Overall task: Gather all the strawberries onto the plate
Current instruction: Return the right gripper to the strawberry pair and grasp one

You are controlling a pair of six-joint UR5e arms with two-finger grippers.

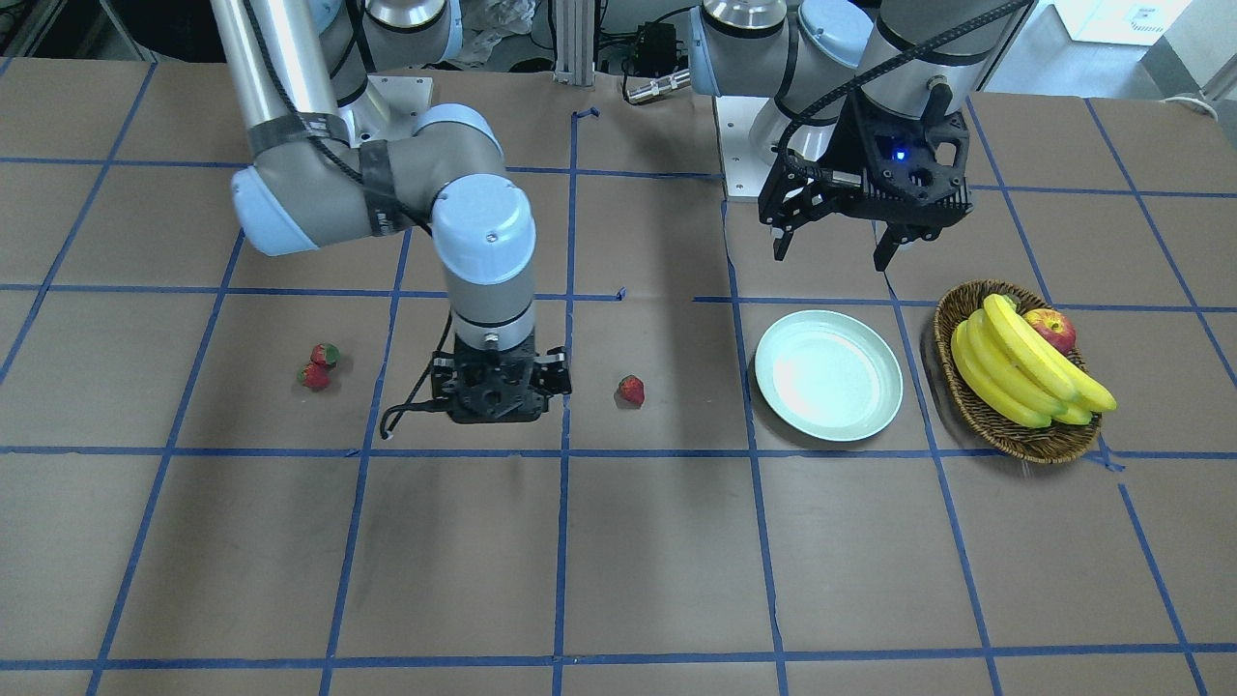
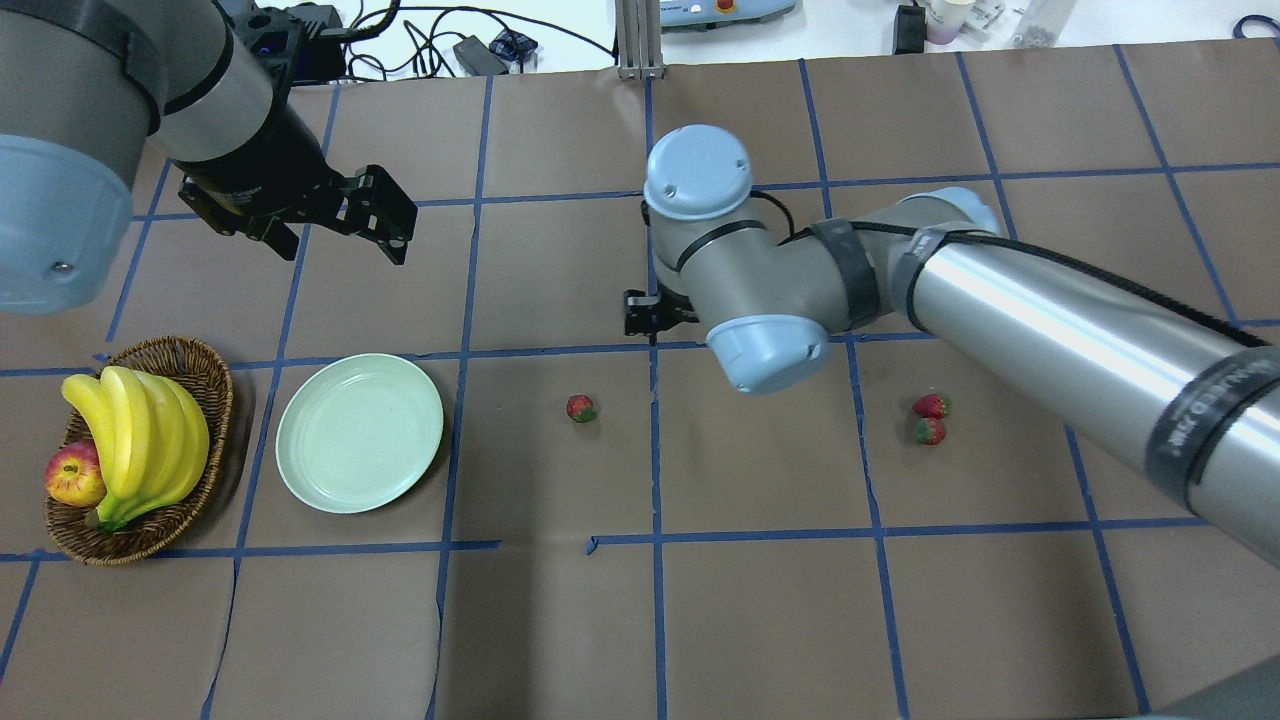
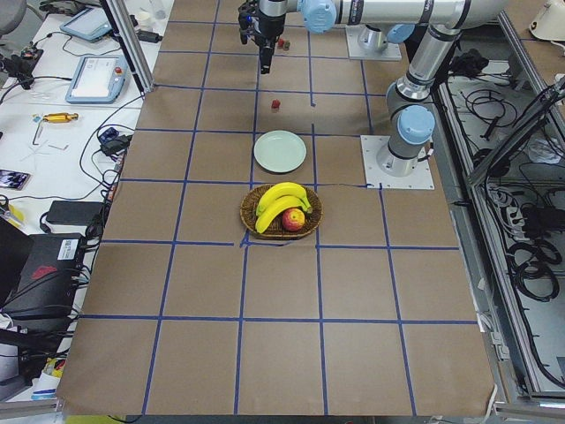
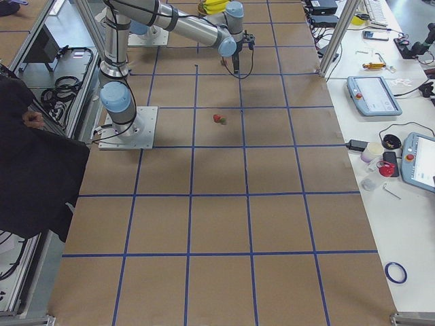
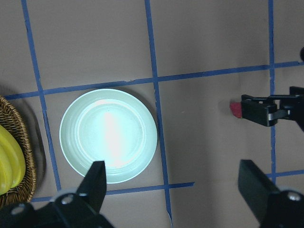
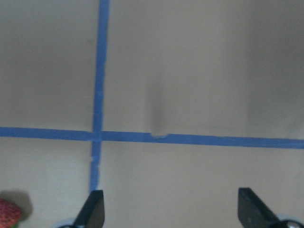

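Plate (image 1: 828, 375) bare, on counter (image 1: 657, 561) just beside wicker basket (image 1: 1015, 440). 0 of 3 berries collected.

Lone strawberry (image 1: 631, 390) lies between plate and right gripper (image 6: 171, 209). Pair of strawberries (image 1: 314, 376) touch each other, on the far side of that gripper, well apart from plate.

Right gripper: fingers apart, empty, pointing down at bare counter; the lone berry shows only at the corner of its wrist view. Likely heading for the pair.

Left gripper (image 1: 833, 256): fingers apart, empty, raised behind plate, probably parked clear of the drop spot.
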